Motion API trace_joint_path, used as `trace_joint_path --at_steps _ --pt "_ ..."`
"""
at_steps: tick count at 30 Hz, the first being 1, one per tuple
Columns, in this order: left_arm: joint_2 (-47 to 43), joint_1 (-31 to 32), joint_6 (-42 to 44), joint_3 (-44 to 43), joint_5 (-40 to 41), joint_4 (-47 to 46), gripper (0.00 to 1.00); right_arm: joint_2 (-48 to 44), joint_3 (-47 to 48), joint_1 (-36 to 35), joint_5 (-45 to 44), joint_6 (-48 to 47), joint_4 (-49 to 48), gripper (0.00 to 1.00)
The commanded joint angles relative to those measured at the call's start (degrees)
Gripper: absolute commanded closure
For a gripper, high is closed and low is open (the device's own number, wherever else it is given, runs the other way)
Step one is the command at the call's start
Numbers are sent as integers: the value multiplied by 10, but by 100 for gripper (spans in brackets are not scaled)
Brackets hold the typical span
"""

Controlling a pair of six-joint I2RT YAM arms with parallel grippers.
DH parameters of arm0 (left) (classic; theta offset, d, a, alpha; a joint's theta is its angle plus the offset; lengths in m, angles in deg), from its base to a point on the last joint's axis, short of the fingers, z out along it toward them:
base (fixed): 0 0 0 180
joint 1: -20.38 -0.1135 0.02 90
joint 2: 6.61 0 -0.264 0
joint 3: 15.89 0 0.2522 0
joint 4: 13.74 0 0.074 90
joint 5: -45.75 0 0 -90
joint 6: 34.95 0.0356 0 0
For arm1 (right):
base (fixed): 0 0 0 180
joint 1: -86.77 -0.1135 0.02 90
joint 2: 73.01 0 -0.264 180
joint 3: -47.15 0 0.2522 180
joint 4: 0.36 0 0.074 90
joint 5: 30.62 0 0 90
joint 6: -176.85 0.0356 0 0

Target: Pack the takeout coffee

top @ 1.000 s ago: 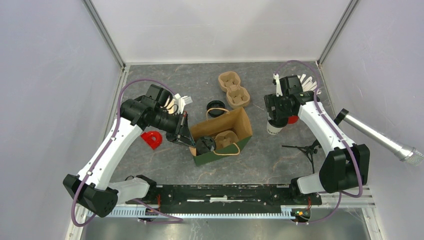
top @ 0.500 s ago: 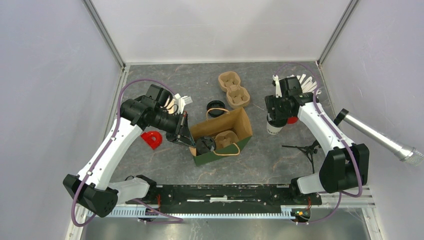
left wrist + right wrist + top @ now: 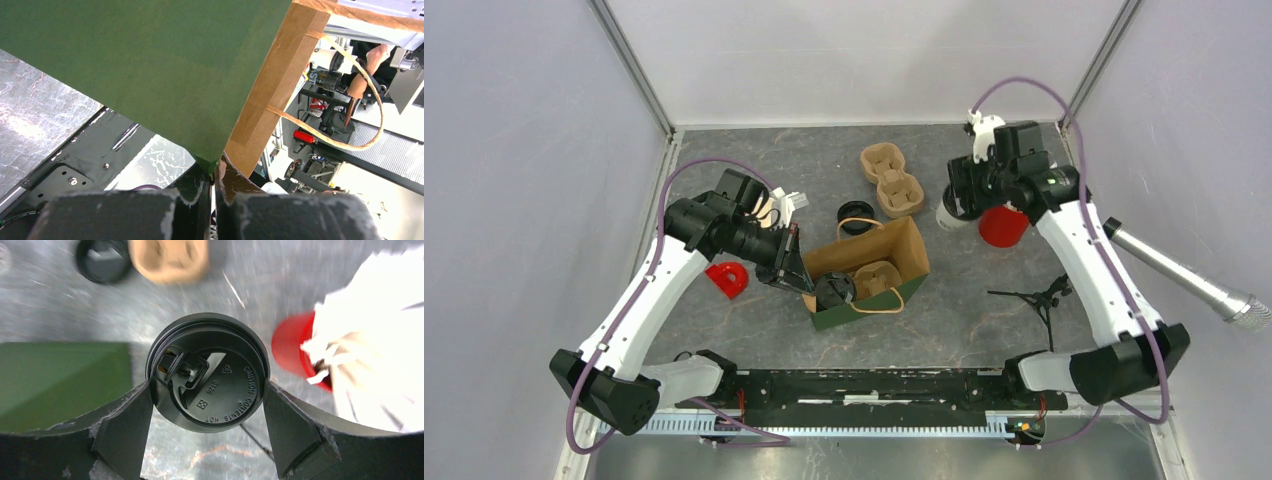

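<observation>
The takeout coffee (image 3: 950,213), a white cup with a black lid (image 3: 207,372), hangs above the table between the fingers of my right gripper (image 3: 964,197). In the right wrist view my right gripper (image 3: 207,389) is shut on it, one finger pressed to each side of the lid's rim. My left gripper (image 3: 796,272) is shut on the near left edge of the paper bag (image 3: 902,250). The left wrist view shows its jaws (image 3: 214,172) pinching the rim where the green outside (image 3: 140,65) meets the brown inside (image 3: 270,90).
Inside the bag sits a cardboard carrier (image 3: 877,276) with a black-lidded cup (image 3: 834,290). Another carrier (image 3: 891,180) and a loose black lid (image 3: 855,217) lie behind the bag. A red cup (image 3: 1003,226) stands beside the lifted coffee. A red object (image 3: 727,279) lies left; a microphone (image 3: 1184,275) and small tripod (image 3: 1036,297) are on the right.
My right gripper closed on the coffee and carried it up and toward the back left, uncovering the red cup. The left arm and the bag have not moved.
</observation>
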Motion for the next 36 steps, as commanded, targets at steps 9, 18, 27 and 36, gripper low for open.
trace_joint_path --at_steps 9,18,27,36 --pt "10 2 31 -65 43 -4 88 -82 271 -68 86 -93 81 27" --pt "30 2 23 -88 75 -15 82 -171 186 -97 223 -83 26 28" --pt "27 2 16 -90 99 -15 69 -177 127 -117 284 -60 -21 28" --pt "4 2 -26 -100 168 -1 44 -142 118 -191 235 -77 -16 27"
